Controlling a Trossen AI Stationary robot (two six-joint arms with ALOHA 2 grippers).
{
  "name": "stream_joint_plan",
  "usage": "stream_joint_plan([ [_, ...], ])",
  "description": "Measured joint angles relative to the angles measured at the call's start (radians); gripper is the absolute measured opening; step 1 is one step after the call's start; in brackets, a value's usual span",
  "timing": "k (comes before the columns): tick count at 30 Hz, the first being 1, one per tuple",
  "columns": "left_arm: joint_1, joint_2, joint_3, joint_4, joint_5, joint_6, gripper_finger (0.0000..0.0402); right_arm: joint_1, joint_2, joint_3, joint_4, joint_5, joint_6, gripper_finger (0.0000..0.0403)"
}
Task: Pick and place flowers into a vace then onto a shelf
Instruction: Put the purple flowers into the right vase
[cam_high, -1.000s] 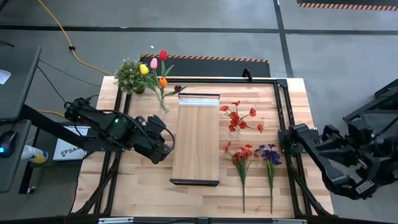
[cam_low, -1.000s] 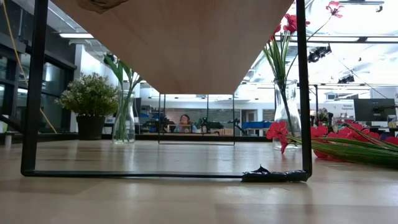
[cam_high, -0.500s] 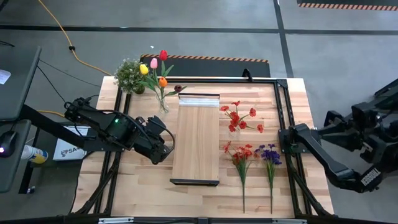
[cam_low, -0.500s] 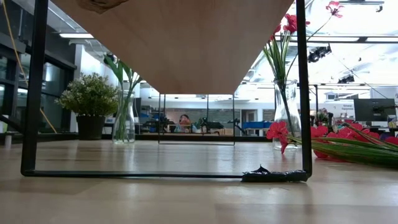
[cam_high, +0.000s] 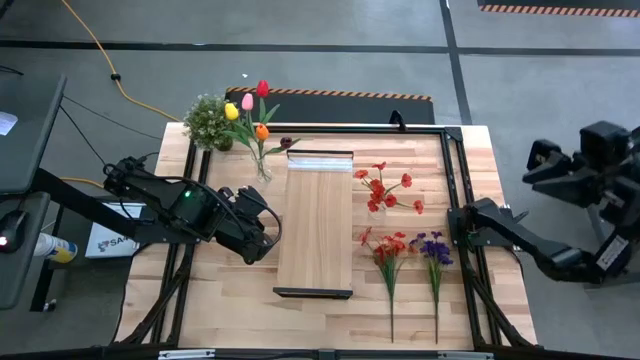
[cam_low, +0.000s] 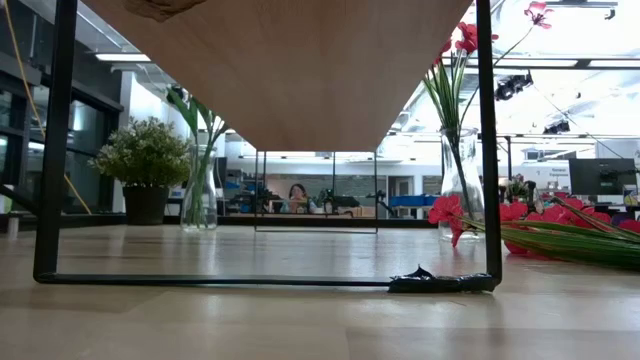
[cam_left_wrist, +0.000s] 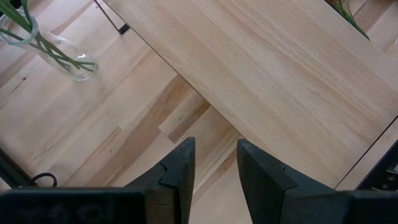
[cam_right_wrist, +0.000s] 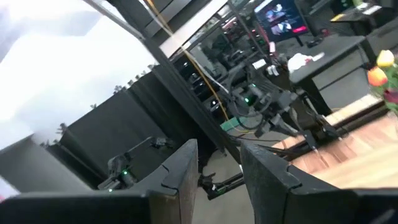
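The right arm has swung up and away, off the table's right edge; its gripper (cam_right_wrist: 214, 165) now points into the room, fingers a little apart, empty. The left gripper (cam_high: 262, 240) waits beside the shelf (cam_high: 315, 220), slightly open, holding nothing. Tulips (cam_high: 250, 110) stand in a vase; other flowers (cam_high: 390, 250) lie right of the shelf, unpicked.
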Motion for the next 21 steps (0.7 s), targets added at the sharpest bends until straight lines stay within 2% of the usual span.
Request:
stream_joint_plan([
  [9,0.0,0.0,0.0,0.0,-0.001,0.0,0.0152,0.091,0.119,0.101,0.081,0.005,-0.002,0.0114],
  [21,0.0,0.0,0.0,0.0,-0.002,-0.041,0.0152,0.236,0.223,0.101,0.122,0.023,-0.046,0.0114],
])
